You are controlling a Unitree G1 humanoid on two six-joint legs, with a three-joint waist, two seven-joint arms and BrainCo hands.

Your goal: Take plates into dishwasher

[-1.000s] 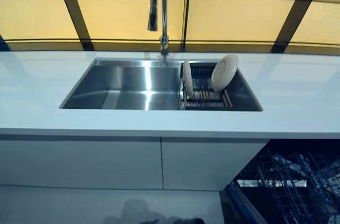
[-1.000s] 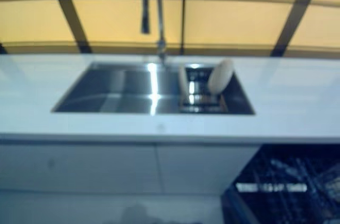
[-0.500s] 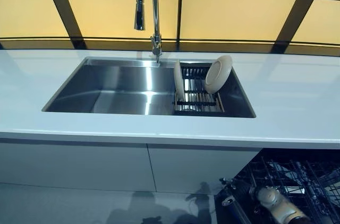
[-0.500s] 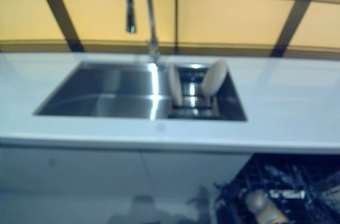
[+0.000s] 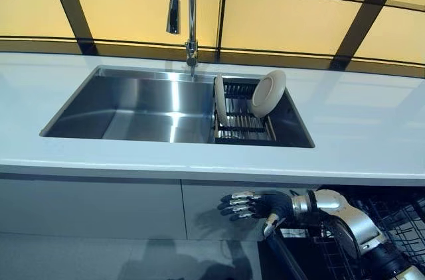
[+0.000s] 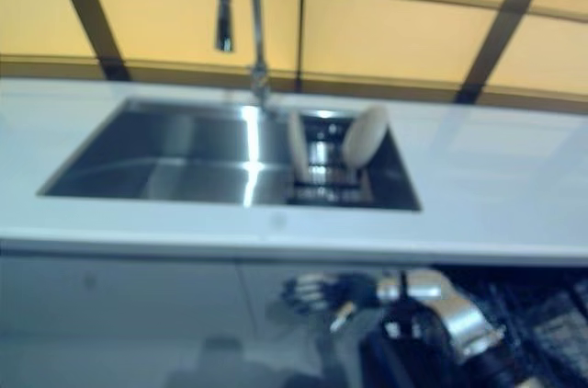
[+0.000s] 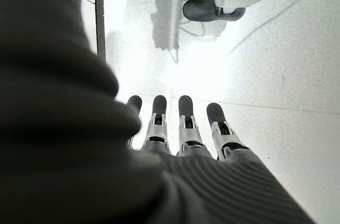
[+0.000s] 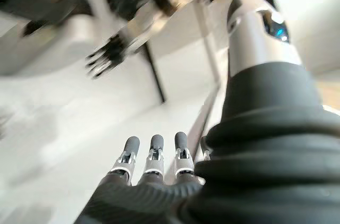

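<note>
Two plates in the sink [image 5: 133,104] rack [image 5: 242,124]: one plate [image 5: 220,99] upright on edge, the other plate [image 5: 268,93] leaning at the rack's far right. Right robot hand [image 5: 255,204] below the desk [image 5: 358,134] edge, fingers straight and spread, empty, beside the dishwasher [image 5: 392,227]. Left robot hand [image 7: 183,128] only in its wrist view, over the floor, fingers apparently straight, holding nothing.

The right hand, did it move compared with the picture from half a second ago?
Yes. The right hand now reaches out in front of the cabinet below the sink; before it was further right, at the dishwasher's left edge.
</note>
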